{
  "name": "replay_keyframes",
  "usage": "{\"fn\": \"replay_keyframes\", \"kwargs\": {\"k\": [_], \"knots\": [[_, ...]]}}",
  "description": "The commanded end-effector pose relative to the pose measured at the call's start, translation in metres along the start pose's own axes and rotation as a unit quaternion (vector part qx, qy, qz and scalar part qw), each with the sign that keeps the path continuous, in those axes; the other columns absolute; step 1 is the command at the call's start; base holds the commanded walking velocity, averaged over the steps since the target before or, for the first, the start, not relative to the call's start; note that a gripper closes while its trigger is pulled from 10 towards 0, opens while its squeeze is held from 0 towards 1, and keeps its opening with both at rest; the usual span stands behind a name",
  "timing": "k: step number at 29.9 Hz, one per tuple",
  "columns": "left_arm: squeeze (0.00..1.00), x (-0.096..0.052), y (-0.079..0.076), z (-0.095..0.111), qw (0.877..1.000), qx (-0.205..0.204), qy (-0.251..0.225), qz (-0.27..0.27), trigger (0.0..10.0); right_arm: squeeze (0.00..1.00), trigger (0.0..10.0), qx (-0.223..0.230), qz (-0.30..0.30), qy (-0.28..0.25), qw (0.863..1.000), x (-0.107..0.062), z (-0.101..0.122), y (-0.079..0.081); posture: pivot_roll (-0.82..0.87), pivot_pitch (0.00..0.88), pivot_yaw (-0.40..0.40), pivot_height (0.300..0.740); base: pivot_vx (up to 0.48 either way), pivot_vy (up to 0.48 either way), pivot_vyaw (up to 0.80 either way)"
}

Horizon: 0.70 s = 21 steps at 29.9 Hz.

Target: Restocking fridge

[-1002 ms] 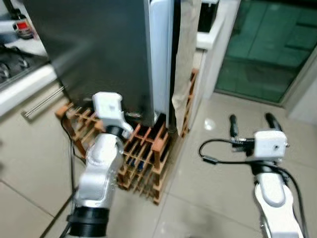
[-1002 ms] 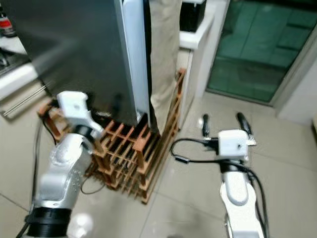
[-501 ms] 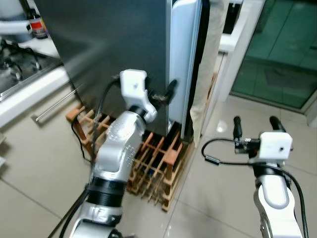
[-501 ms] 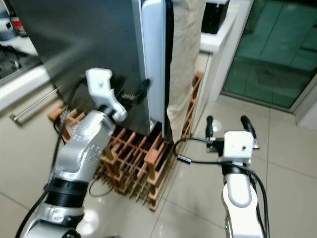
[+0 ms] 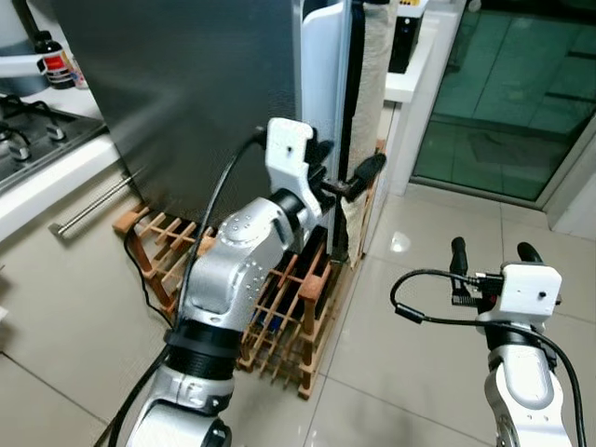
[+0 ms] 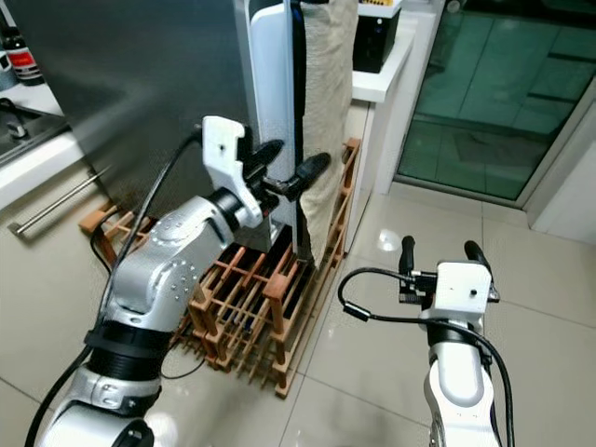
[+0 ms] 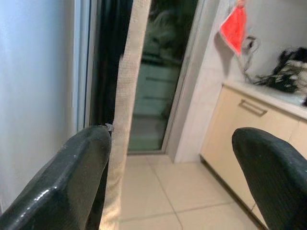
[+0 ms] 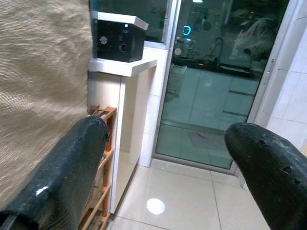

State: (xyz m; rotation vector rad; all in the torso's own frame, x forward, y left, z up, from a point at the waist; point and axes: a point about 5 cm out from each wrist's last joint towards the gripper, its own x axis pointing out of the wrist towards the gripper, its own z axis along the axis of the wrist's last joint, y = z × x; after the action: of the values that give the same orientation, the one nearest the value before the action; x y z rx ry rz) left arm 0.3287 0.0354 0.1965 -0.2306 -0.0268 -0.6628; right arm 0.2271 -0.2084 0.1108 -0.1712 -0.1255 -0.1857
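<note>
The left gripper has its 2 black fingers spread wide, just right of the edge of the fridge door beside a hanging beige cloth — grasping nothing. The right gripper hovers over the tiled floor with fingers parted and empty, well apart from the fridge, which stands on a wooden rack.

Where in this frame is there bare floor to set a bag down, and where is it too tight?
Free: the tiled floor between the wooden rack and the right gripper, running toward the glass door. Crowded: at the fridge door edge, where the open left gripper sits by the hanging cloth above the rack.
</note>
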Motion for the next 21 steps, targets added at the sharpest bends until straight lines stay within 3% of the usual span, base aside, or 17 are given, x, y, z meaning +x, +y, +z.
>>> {"fn": "replay_keyframes", "kwargs": {"k": [1, 9, 14, 17, 20, 21], "knots": [[0.00, 0.006, 0.010, 0.005, 0.999, 0.019, -0.007, 0.037, 10.0, 0.07, 10.0, 0.006, 0.010, -0.017, 1.000, 0.008, 0.009, 0.004, -0.22, 0.012, 0.077, 0.740, 0.000, 0.000, 0.00], [0.00, 0.019, 0.023, 0.010, 0.995, 0.027, -0.010, 0.095, 10.0, 0.07, 10.0, 0.008, 0.010, -0.032, 0.999, 0.015, 0.018, 0.006, -0.22, 0.030, 0.090, 0.740, 0.000, 0.000, 0.00], [0.00, 0.024, 0.019, 0.014, 0.996, 0.018, -0.025, 0.088, 10.0, 0.07, 10.0, 0.008, 0.009, -0.030, 0.999, 0.013, 0.018, 0.006, -0.23, 0.034, 0.093, 0.740, 0.000, 0.000, 0.00], [0.00, 0.030, -0.005, 0.018, 0.999, -0.010, -0.043, 0.016, 10.0, 0.08, 10.0, 0.008, 0.009, -0.028, 1.000, 0.012, 0.017, 0.007, -0.23, 0.033, 0.097, 0.740, 0.000, 0.000, 0.00], [0.00, 0.033, -0.017, 0.022, 0.998, -0.026, -0.056, -0.022, 10.0, 0.07, 10.0, 0.009, 0.009, -0.027, 1.000, 0.013, 0.017, 0.008, -0.23, 0.033, 0.099, 0.740, 0.000, 0.000, 0.00], [0.00, 0.034, -0.030, 0.029, 0.994, -0.051, -0.072, -0.068, 10.0, 0.07, 10.0, 0.010, 0.010, -0.026, 1.000, 0.012, 0.016, 0.008, -0.23, 0.031, 0.102, 0.740, 0.000, 0.000, 0.00]]}}
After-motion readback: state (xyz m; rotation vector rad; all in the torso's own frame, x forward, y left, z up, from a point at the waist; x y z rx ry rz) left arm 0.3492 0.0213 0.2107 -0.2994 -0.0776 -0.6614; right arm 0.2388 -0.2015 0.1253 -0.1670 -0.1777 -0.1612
